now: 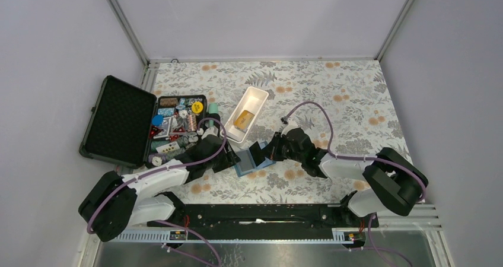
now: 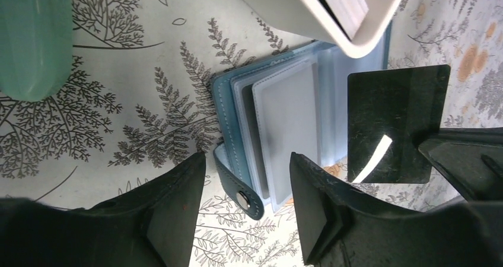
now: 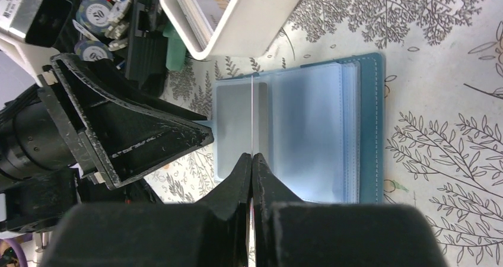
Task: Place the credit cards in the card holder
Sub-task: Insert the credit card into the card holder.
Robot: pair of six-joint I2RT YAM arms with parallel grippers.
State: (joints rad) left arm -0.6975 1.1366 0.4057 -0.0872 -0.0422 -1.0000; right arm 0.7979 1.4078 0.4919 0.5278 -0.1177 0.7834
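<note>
The card holder (image 1: 246, 163) lies open on the floral cloth, a teal wallet with pale blue pages (image 2: 285, 118) and a snap tab (image 2: 244, 197). My right gripper (image 1: 271, 150) is shut on the dark credit card (image 2: 394, 121), which stands on edge over the open pages and shows as a thin line (image 3: 252, 110) in the right wrist view. My left gripper (image 2: 246, 219) is open, its fingers either side of the holder's tab end, one fingertip (image 3: 201, 130) at the holder's left edge. A golden-orange credit card (image 1: 244, 120) lies in the white tray (image 1: 256, 95).
The white tray stands just behind the holder. An open black foam-lined case (image 1: 118, 121) with several small trinkets (image 1: 178, 127) sits at the left. A teal-green object (image 2: 35, 35) stands near the case.
</note>
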